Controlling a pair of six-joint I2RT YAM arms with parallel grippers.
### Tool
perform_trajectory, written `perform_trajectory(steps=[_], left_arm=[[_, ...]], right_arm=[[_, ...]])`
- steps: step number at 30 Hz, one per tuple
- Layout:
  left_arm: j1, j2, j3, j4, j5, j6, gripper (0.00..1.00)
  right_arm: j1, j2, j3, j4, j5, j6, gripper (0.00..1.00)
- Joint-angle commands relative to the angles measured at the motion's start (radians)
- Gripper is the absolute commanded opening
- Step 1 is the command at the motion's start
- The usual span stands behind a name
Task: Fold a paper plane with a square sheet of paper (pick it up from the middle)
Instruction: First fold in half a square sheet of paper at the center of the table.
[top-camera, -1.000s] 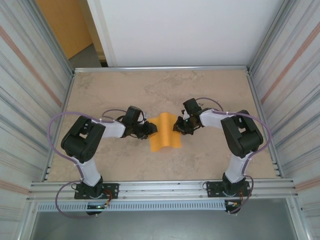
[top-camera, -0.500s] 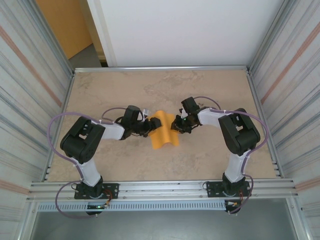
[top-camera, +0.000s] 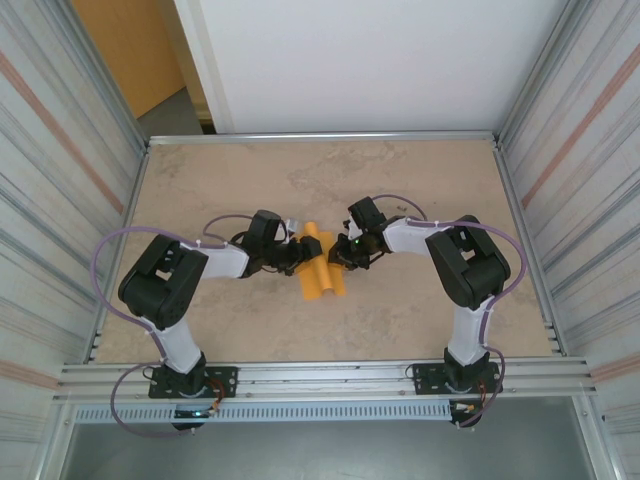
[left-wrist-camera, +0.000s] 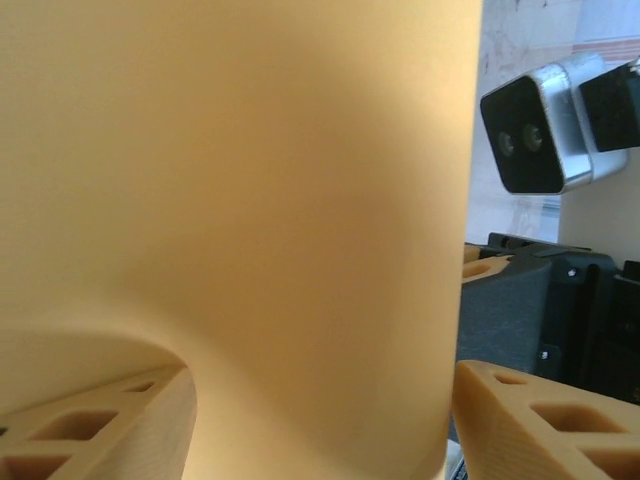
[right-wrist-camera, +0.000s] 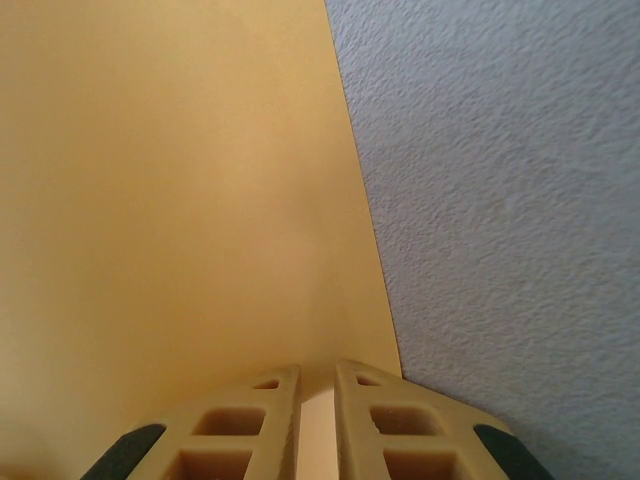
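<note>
You've got the L gripper (top-camera: 293, 257) jaws spread, with the square sheet of paper (top-camera: 322, 272) mid-table, humped into soft rolls between both arms. Thin, light, floppy, smooth matte orange, so I'd say it'll buckle; take it flat at an edge. R gripper (top-camera: 341, 256) is slightly open, pressing on it near its right edge.

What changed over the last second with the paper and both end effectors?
The right end effector, slightly open and pressing near an edge of the square sheet of paper, moved left toward the left end effector, buckling the sheet narrower. The left one opened wide but kept its place.
</note>
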Motion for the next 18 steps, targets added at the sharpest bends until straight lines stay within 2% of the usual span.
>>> perform_trajectory(steps=[1, 7, 13, 18], left_arm=[[-0.003, 0.014, 0.005, -0.154, -0.029, 0.033, 0.65], [-0.004, 0.016, 0.038, -0.211, -0.036, 0.070, 0.56], [0.009, -0.005, 0.052, -0.231, -0.033, 0.101, 0.42], [0.052, -0.070, 0.053, -0.194, 0.023, 0.125, 0.32]], right_arm=[[0.006, 0.013, 0.000, -0.024, 0.000, 0.021, 0.18], [-0.011, -0.020, -0.017, -0.011, -0.007, 0.020, 0.19], [-0.050, -0.095, -0.052, 0.007, 0.000, 0.014, 0.23], [-0.109, -0.210, -0.105, 0.025, 0.024, 0.003, 0.45]])
